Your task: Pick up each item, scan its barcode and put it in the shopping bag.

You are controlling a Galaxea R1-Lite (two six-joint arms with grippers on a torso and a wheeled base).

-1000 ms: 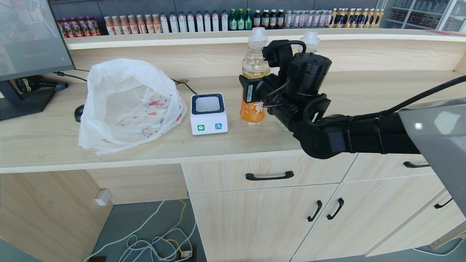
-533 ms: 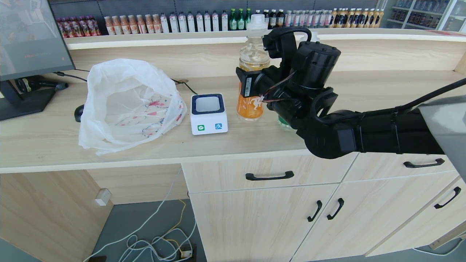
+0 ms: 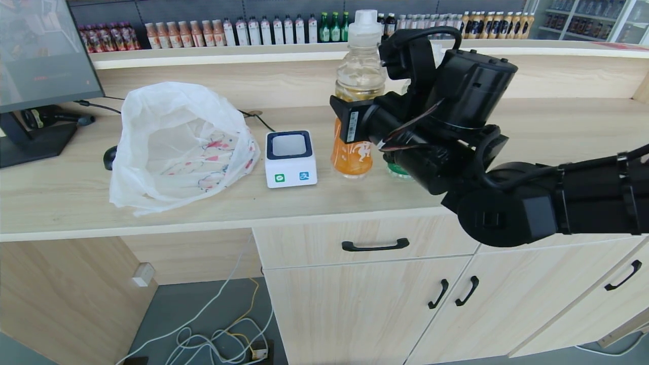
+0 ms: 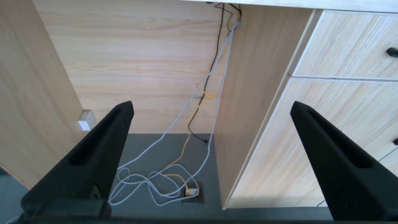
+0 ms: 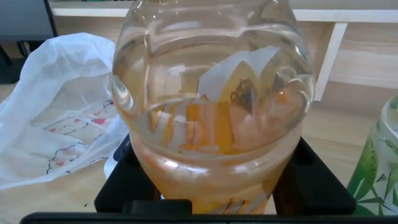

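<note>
Plastic bottle (image 3: 352,154), orange-labelled, part full: you had it pinched mid-body in the right gripper (image 3: 365,120), at 3 o'clock of the scanner (image 3: 290,158). Probably light, smooth, slightly squashy; the label band looked the surest hold. Left gripper (image 4: 211,162): fingers spread, empty.

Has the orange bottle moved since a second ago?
Yes. The orange bottle, in the right gripper, has risen: its cap now tops the back ledge.

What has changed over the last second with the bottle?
The right gripper, shut on the orange drink bottle, has lifted it higher and brought it nearer the head camera. The shopping bag, the scanner and the green bottle on the counter stayed where they were.
</note>
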